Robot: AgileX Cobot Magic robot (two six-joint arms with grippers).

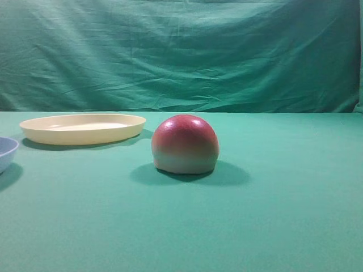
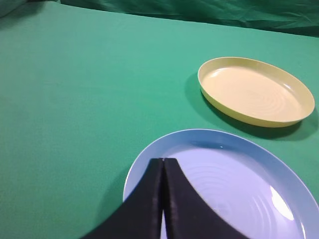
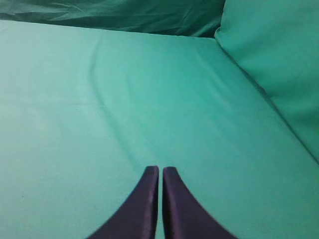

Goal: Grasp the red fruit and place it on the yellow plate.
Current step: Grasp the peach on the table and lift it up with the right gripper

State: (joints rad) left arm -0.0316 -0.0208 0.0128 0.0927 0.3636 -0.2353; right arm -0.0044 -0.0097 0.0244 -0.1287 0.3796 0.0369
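The left pincer is pressed together, holding nothing, its tips hovering over the inside of a blue dish. Beyond the dish, ahead and to the right, lies the plate, bare. The right pincer is likewise pressed together above green surface. The fruit sits flat-side down just right of the plate.

Light blue round plastic dish: cut off by the left edge in the exterior high view, only a sliver of rim showing; in the left wrist view cut by the bottom and right edges, its near part hidden behind the black left gripper.

Both black grippers: cut by the bottom edge in the wrist views, only the tips showing.
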